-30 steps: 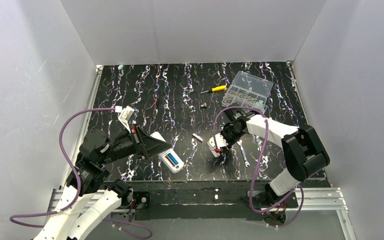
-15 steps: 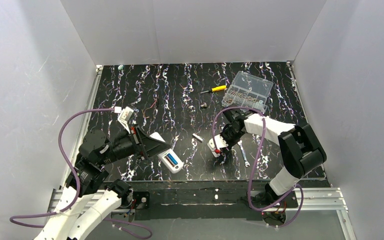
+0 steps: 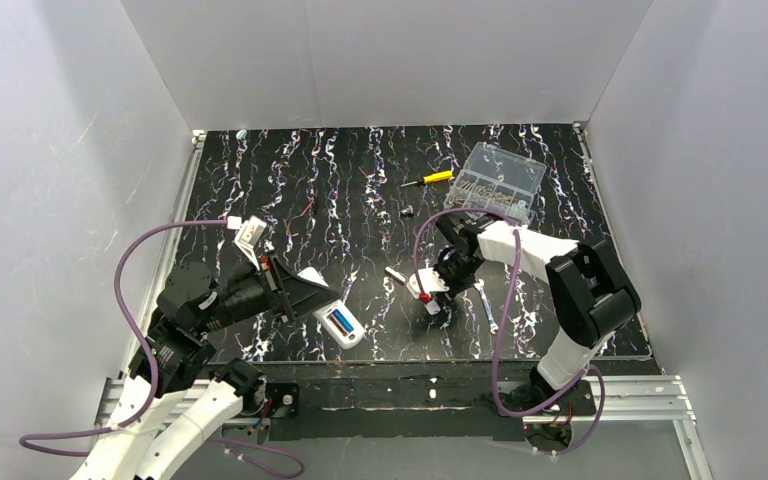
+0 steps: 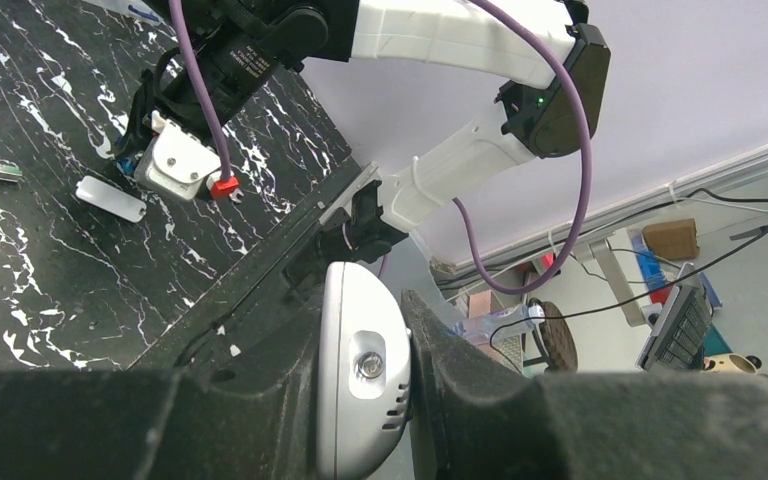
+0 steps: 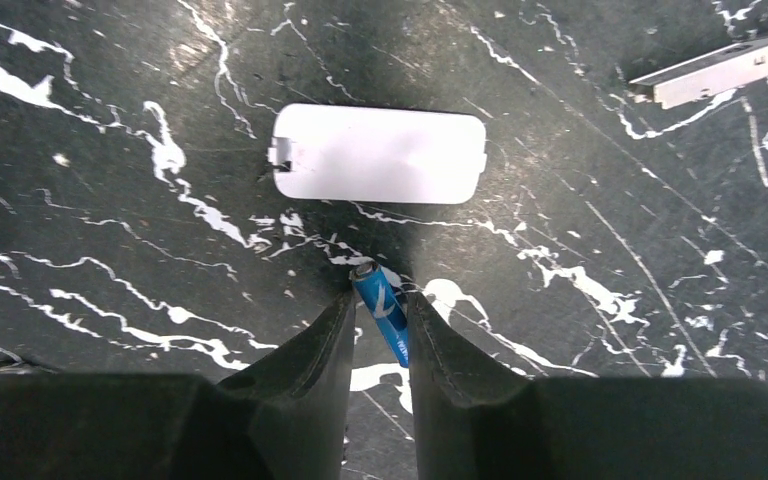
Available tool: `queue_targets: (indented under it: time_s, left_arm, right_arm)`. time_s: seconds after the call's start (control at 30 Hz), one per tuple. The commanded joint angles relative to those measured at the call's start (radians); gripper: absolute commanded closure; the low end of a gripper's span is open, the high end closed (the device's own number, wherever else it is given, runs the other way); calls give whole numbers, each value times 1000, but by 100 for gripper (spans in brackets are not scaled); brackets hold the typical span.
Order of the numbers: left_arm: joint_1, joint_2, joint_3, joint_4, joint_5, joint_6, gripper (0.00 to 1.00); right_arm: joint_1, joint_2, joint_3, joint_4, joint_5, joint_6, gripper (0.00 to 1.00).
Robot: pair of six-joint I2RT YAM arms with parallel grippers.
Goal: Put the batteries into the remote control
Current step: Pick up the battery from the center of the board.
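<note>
White plastic is clamped on the left: the slim white plastic remote control (image 3: 332,318) is held clenched in the left tool (image 4: 360,350), toward 7 o'clock of the black, white-veined surface (image 3: 340,170), and blue is seen in its open bay. Over at 5 o'clock, the right tool (image 3: 429,299) is pointed down at the surface. From its wrist view a tiny blue-wrapped cylindrical battery (image 5: 385,315) is seen lying slanted between the black fingers (image 5: 300,380), flanked closely on both sides. Whether it is actually pinched cannot be told. A flat white oblong cover plate (image 5: 378,153) is laid at 12 o'clock from the battery, just apart from it. A small two-layered silver tool, like a nail clipper, is caught at 2 o'clock. Far back, at 1 o'clock of the surface, a clear plastic compartment box (image 3: 495,182) is set, with a yellow-handled screwdriver (image 3: 430,179) at its 9 o'clock.
</note>
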Motion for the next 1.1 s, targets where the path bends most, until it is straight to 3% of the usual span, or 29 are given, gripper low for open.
queue_targets:
  time_s: [0.0, 0.27, 0.5, 0.57, 0.73, 0.97, 1.07]
  left_arm:
    - [3, -17, 14, 62, 16, 11, 100]
    - [3, -16, 12, 70, 12, 4, 100]
    - [2, -3, 14, 83, 17, -6, 100]
    - [3, 2, 12, 90, 18, -10, 100]
    - [2, 9, 13, 94, 17, -17, 100]
    - [2, 28, 18, 92, 6, -18, 100]
    - [2, 30, 17, 91, -8, -21, 100]
  right_arm:
    - [15, 20, 52, -107, -9, 88, 68]
    - [28, 39, 62, -136, 7, 221, 79]
    - [27, 43, 52, -90, 18, 331, 99]
    - [28, 45, 55, -73, 16, 378, 99]
    - [27, 7, 71, 47, 28, 602, 99]
    - [27, -73, 123, 225, 224, 1047, 99]
    - [27, -85, 173, 208, 319, 1201, 99]
